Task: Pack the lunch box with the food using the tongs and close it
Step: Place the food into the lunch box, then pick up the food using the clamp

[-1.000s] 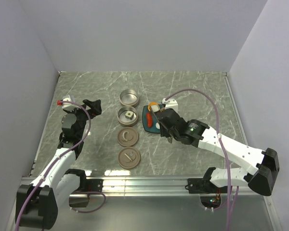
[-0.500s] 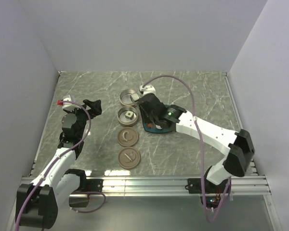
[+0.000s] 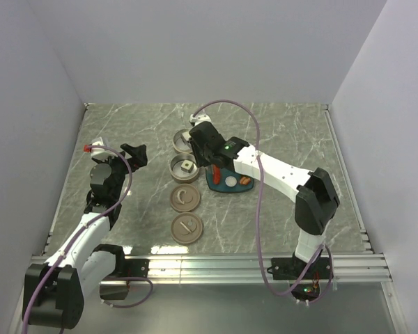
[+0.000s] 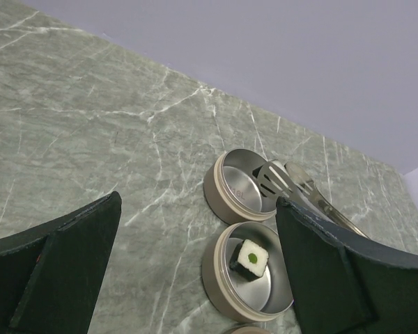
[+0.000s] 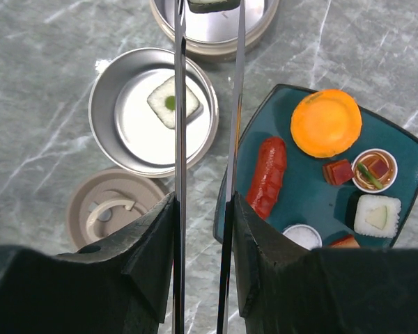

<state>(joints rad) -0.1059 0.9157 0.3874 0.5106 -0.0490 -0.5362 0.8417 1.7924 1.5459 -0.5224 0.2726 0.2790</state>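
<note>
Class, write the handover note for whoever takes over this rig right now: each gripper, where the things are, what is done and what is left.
The left gripper is open and empty, off to the left of the tins.
The right gripper is shut on the tongs, whose tips pinch a white rice cube with a dark wrap over the far tin.
The near tin holds one white cube.
The teal plate carries the orange disc, the red sausage and several small bites.
Both lids lie off, on the table.
Done: one cube packed.
Left: release the pinched cube, move the rest, fit the lids.
</note>
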